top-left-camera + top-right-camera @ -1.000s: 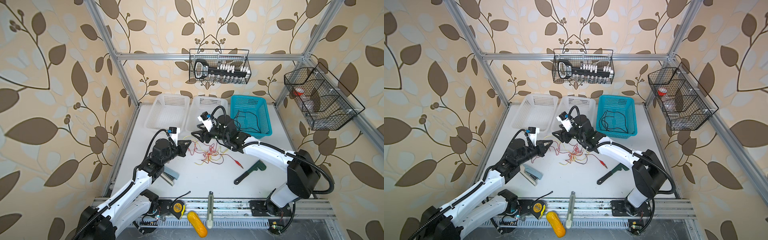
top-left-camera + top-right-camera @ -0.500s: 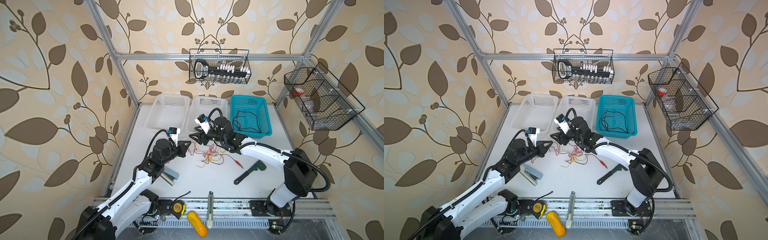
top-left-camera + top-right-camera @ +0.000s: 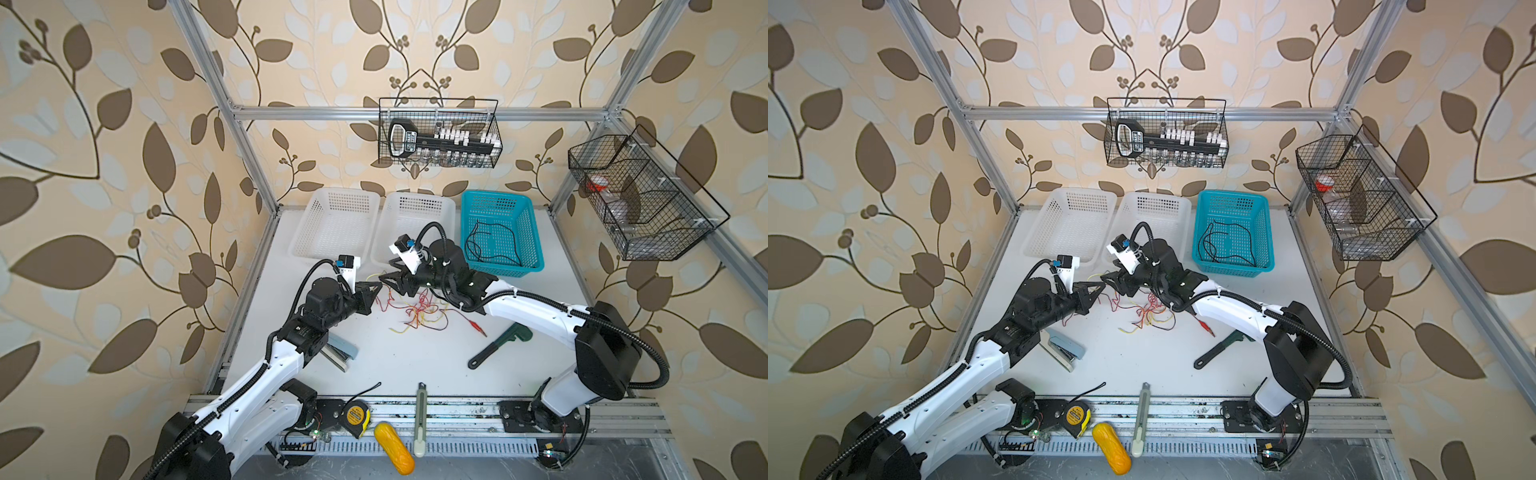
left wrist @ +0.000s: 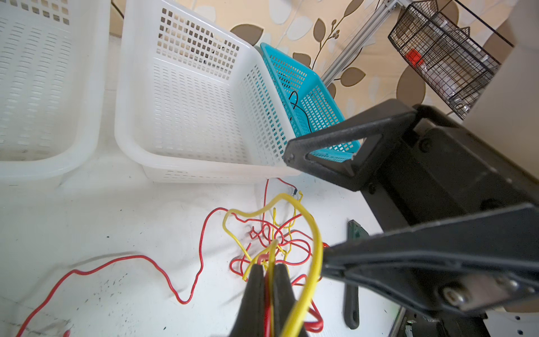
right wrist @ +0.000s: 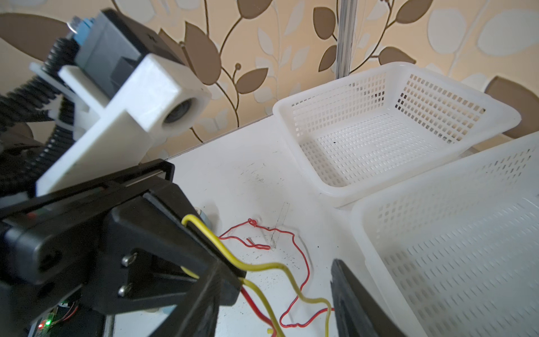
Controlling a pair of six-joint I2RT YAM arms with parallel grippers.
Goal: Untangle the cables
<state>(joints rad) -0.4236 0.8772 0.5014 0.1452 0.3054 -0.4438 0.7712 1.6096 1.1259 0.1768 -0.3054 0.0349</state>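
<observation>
Overhead and wrist views of a white table (image 3: 395, 365), where my two arms meet near the back. My left gripper (image 4: 267, 280) is pinched tight on the cables (image 3: 419, 309), with a yellow strand and a red strand clamped between its fingers and held up off the surface. My right gripper (image 4: 306, 210) faces it almost tip to tip, jaws standing well apart and gripping nothing. A raised yellow loop (image 4: 309, 233) arches between those jaws and passes close by one finger; I cannot tell whether it touches. The rest of the red and yellow tangle rests on the table below and just in front of the grippers, in front of the middle white basket (image 4: 204, 172). One long red strand (image 4: 131, 258) trails off alone, and a small red clip (image 3: 478, 328) lies near a green wrench (image 3: 498, 349). A thin black cable (image 3: 494, 245) lies well apart, coiled inside the teal basket (image 3: 507, 269)
</observation>
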